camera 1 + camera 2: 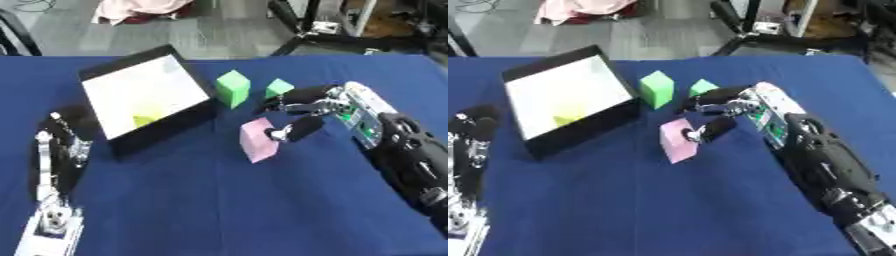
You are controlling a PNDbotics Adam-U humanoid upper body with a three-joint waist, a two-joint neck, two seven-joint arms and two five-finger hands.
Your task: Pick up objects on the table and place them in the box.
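**Colours on my feed right now**

I've got a plain dark blue table (219,210), a black box (149,95) with a white inside and a yellow-green bit (144,120) in it, two green blocks (233,88), one pink block (257,140), and my black-and-silver right hand (302,112) with green specks.

pink cloth (140,10) on grey floor (210,30); black stand legs (302,35) behind.

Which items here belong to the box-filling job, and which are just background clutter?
Job: pink block, tall green block, small green block, box, yellow object inside it, right hand.

Clutter: pink cloth on floor, metal stand legs.
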